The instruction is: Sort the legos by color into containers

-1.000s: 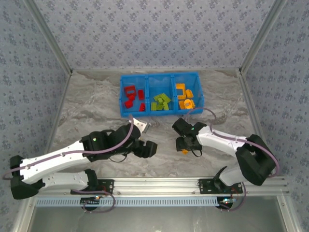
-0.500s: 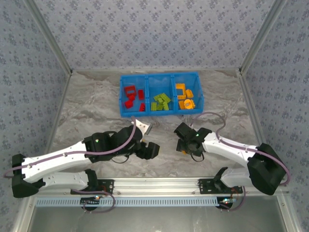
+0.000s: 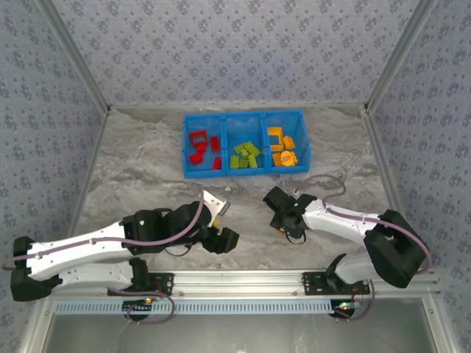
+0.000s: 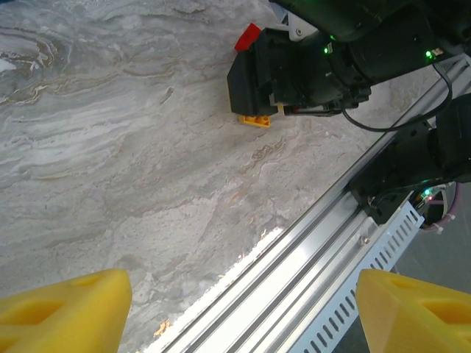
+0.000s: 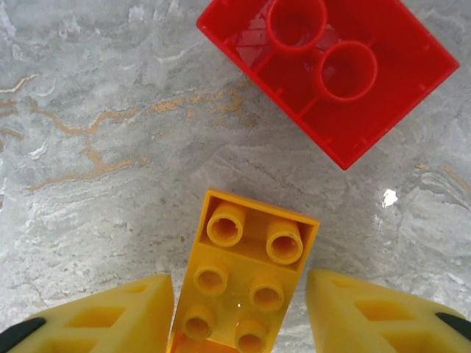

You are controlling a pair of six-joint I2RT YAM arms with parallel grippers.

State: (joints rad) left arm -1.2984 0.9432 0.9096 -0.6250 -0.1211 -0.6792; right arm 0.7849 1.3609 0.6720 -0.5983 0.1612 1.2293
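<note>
An orange-yellow lego (image 5: 246,287) lies on the marble table, studs up, between the fingers (image 5: 110,316) of my right gripper (image 5: 239,316). The jaws are open, with a narrow gap showing on the right side. Just beyond it a red lego (image 5: 331,73) lies hollow side up. Seen from above, the right gripper (image 3: 282,225) is low over the table in front of the blue container (image 3: 246,115). That bin holds red legos (image 3: 200,147), green legos (image 3: 246,156) and orange legos (image 3: 282,147) in separate compartments. My left gripper (image 3: 224,239) is open and holds nothing.
The left wrist view looks across the near aluminium rail (image 4: 324,243) toward the right arm, the orange lego (image 4: 254,120) and the red lego (image 4: 248,35). Patterned walls enclose the table on three sides.
The right gripper's jaws have narrowed around the orange-yellow lego. The left arm has drawn back toward the near edge.
</note>
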